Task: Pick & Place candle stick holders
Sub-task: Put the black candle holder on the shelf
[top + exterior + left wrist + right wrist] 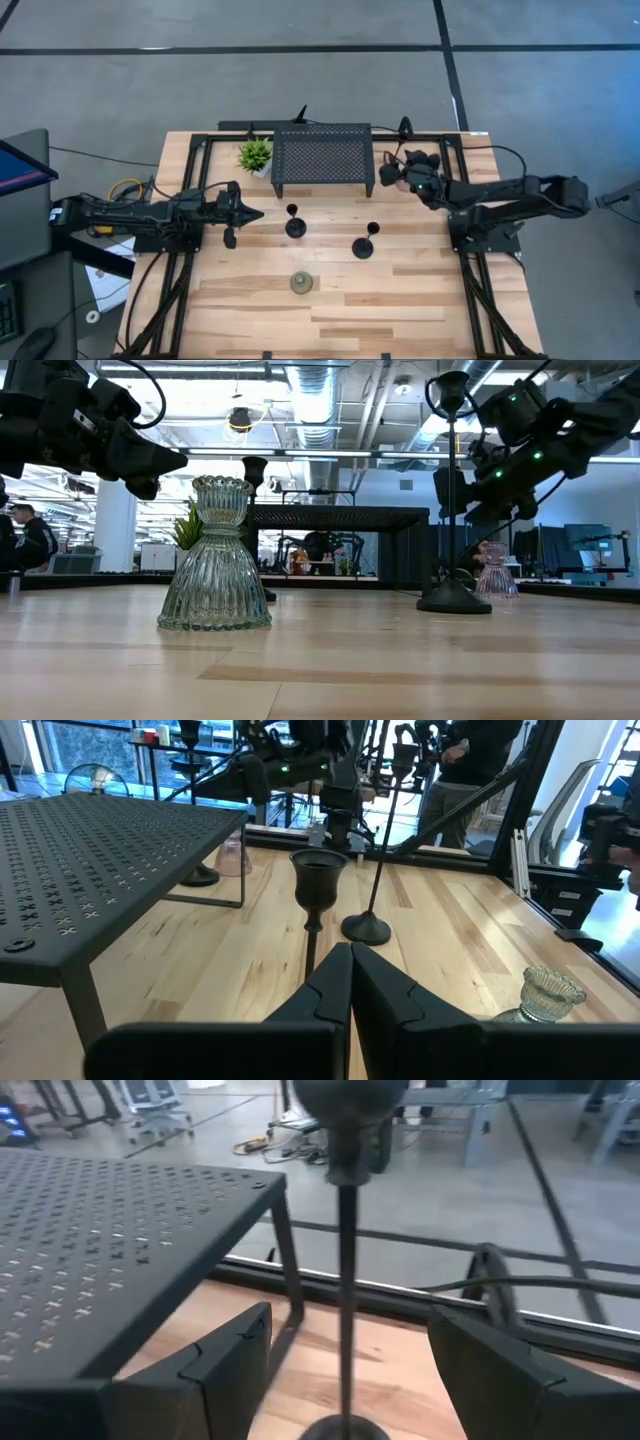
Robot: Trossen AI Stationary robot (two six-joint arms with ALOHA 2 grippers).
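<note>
Desk (pixel 400 300) is light wood planks, both arms over it. Black perforated stand (pixel 322 158) sits at the back centre, small green plant (pixel 255 154) just beside its left end. Left gripper (pixel 250 213) hangs over the desk's left side, fingers (pixel 335 982) pressed together on nothing, pointing at the short black candle holder (pixel 294 222), which stands on the desk in front of the stand, apart from the fingertips. Right gripper (pixel 397 172) is off the stand's right end, jaws spread wide with a thin black candle holder stem (pixel 346 1295) standing between them, not touching either finger (pixel 225 1355) in the wrist view. Tall black candle holder (pixel 366 243) stands mid-desk, right of the short one. Squat ribbed glass holder (pixel 301 283) sits nearest the front edge, centre, well apart from both grippers. Pinkish glass holder (pixel 496 570) sits at the far right near the right gripper.
</note>
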